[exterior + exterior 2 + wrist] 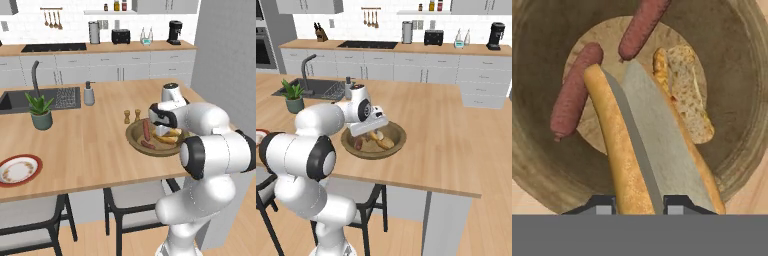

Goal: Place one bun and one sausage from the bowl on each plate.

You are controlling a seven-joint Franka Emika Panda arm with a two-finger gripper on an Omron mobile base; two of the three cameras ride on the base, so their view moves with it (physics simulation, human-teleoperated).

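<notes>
The gripper (639,207) is down inside the bowl (542,165), and its two dark tips are pinching one bun (619,150) between them. The tips sit close together on the near end of the bun, right at its open cut. This bun is long and golden, split down the middle, with a pale inside.

A bun like this is probably light and soft. It may squash if squeezed hard, and since it is held by one end, the far end could droop or swing. Holding it nearer the middle would likely keep it more level.

Just to the right of the held bun lies a second bun (684,90), open side up and crumbly looking. To the left lies one sausage (574,92), and another sausage (643,25) lies at the far side. The sausages look smooth and round, so they may roll or slip.

The bowl (136,140) sits on the wooden counter (85,145). One plate (31,161) with a red rim waits far off to the left, near the counter's near edge
</notes>
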